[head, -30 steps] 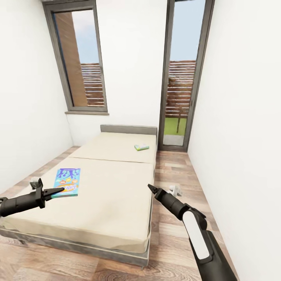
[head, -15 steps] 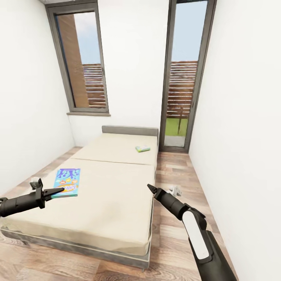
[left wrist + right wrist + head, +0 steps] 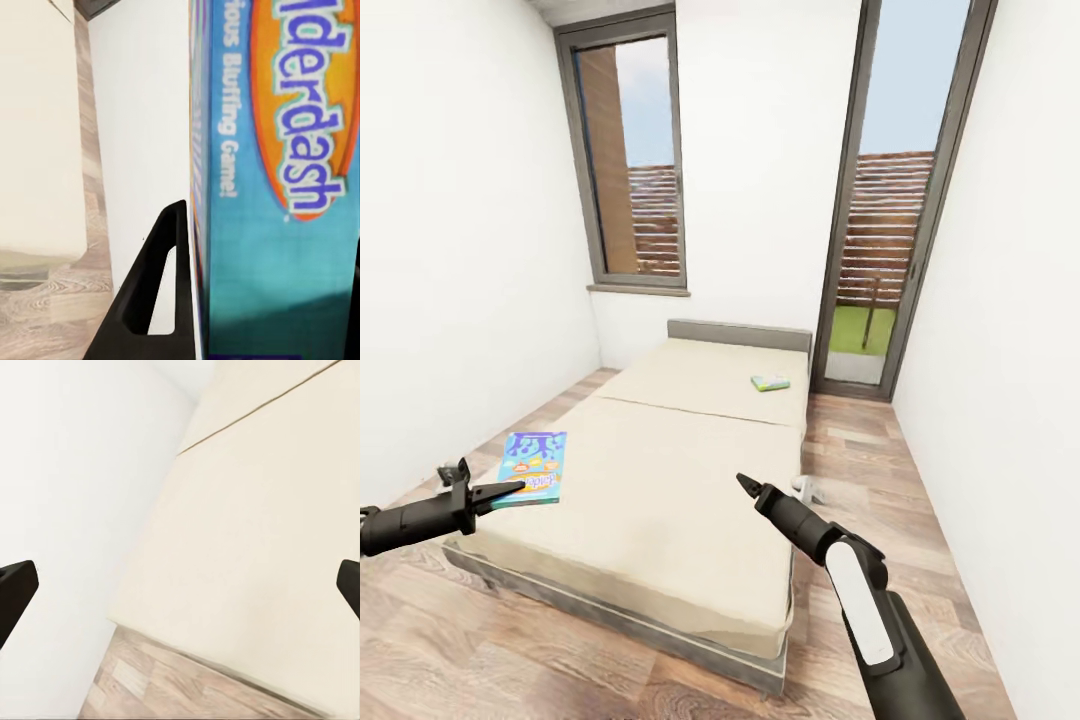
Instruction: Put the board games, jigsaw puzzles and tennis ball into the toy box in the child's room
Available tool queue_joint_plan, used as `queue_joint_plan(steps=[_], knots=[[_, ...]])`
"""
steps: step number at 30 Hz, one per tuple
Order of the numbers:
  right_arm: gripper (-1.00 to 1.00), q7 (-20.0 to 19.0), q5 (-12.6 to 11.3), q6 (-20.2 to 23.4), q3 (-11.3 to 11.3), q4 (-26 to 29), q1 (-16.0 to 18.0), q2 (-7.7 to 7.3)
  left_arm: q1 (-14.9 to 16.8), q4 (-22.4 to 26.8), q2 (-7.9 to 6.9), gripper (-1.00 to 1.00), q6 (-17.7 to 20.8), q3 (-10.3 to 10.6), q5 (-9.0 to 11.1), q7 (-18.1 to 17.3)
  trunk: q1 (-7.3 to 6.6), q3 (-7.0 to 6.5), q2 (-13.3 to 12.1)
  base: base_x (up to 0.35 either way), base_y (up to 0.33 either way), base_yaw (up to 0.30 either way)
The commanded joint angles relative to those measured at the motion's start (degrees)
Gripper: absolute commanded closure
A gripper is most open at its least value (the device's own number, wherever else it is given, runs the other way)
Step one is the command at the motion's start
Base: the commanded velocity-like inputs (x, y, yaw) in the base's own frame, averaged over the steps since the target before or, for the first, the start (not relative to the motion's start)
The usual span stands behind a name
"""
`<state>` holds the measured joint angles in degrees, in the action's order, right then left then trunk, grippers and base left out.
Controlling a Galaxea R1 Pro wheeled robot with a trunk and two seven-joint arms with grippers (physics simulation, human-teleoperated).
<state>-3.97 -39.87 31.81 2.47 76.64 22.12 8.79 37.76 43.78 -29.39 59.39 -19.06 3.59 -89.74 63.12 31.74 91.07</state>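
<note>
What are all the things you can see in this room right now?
Blue board game: one, blue with an orange logo, held between the left gripper's fingers.
Green-edged board game: one, far section of the bed near the headboard.
Bed: one, beige mattress in two sections, grey frame.
Windows: two, tall, grey-framed, back wall.
Floor: wood planks.
Small white object: one, part of the right gripper.
Left gripper: black, shut on the blue game.
Right gripper: black, open.

The bed [image 3: 660, 490] has a matt beige cloth mattress on a grey frame, over a grained wood-plank floor [image 3: 880, 470]. At lower left, the blue board game [image 3: 532, 467] looks like smooth printed cardboard.
</note>
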Motion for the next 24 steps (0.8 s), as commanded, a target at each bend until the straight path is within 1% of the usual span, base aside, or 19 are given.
queue_joint_plan(steps=[1, 3, 8, 11, 18, 24], knots=[[-1.00, -0.1, 0.0, 0.3, -0.1, -0.1, 0.0, 0.02, 0.0, 0.0, 0.04, 1.00, 0.6, 0.0, 0.0, -0.3, 0.00, 0.06, 0.0, 0.000, 0.043, 0.290], [-1.00, -0.1, 0.0, 0.3, 0.0, -0.3, 0.0, 0.00, 0.0, 0.0, 0.02, 1.00, 0.6, 0.0, 0.0, -0.3, 0.00, 0.06, 0.0, 0.000, 0.022, 0.290], [-1.00, -0.1, 0.1, 0.3, 0.0, -1.5, 0.0, 0.01, 0.0, 0.0, 0.04, 1.00, 0.6, -0.1, 0.0, -0.3, -1.10, -0.84, -2.0, 0.000, 0.005, 0.281], [-1.00, -0.2, 0.1, 0.3, 0.0, -1.6, 0.0, 0.02, 0.0, 0.0, -0.01, 1.00, 0.6, -0.2, 0.0, -0.3, -1.76, -1.38, -3.2, 0.000, 0.001, 0.117], [-1.00, -0.2, 0.2, 0.3, 0.0, -1.5, 0.0, 0.15, 0.0, 0.0, 0.07, 1.00, 0.6, -0.1, -0.1, -0.3, -3.30, -2.63, -6.0, 0.000, 0.000, 0.040], [-1.00, -0.2, 0.2, 0.3, 0.0, -1.5, 0.0, 0.17, 0.0, 0.0, 0.08, 1.00, 0.6, -0.1, -0.1, -0.3, -4.62, -3.71, -8.4, 0.000, 0.000, 0.240]])
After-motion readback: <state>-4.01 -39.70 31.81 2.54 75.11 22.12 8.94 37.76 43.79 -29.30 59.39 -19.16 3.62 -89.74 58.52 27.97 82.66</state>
